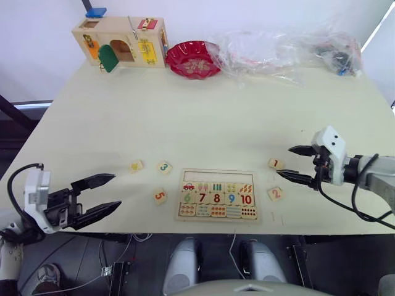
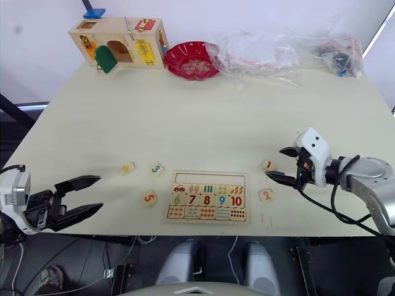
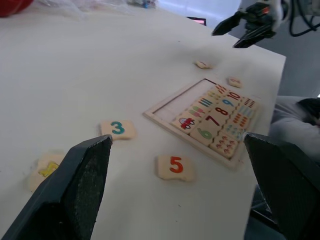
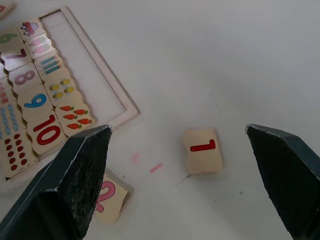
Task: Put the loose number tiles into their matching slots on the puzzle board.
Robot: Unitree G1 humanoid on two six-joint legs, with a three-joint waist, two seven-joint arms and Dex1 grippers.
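The puzzle board lies near the table's front edge, its far row of slots bare. Loose tiles lie around it: the red 1 and red 2 to its right, the green 3, red 5 and a yellow-marked tile to its left. My right gripper is open just right of the 1 tile, which lies between its fingers in the right wrist view. My left gripper hangs open at the table's front left, left of the 5 tile.
At the back stand a wooden latch box, a red bowl and clear plastic bags. The table's front edge runs just below the board.
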